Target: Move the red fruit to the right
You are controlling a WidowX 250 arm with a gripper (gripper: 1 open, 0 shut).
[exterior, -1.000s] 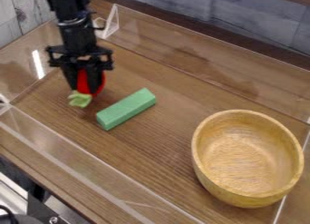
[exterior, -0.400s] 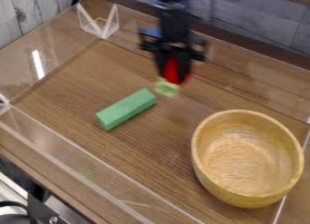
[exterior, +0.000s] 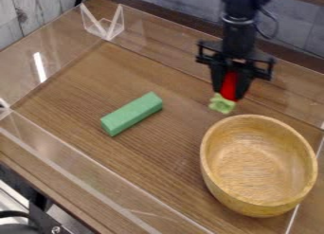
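The wooden tabletop [exterior: 89,86] is fenced by low clear plastic walls [exterior: 76,186] along its near and left edges, with a clear upright piece at the far left corner. A broad stretch of bare wood lies open along the left side and the near edge; the right side is more crowded.

One claw [exterior: 229,91] points straight down toward the far right part of the tabletop, its black fingers clamped on the one red fruit [exterior: 229,87]. The fruit hangs upright with its light-green stem [exterior: 223,105] at the bottom, just beyond the far rim of the single wooden bowl [exterior: 260,165], which fills the near right corner. One flat green block [exterior: 132,114] lies at a slant near the middle, well apart from the fruit. No writing or labels can be read.
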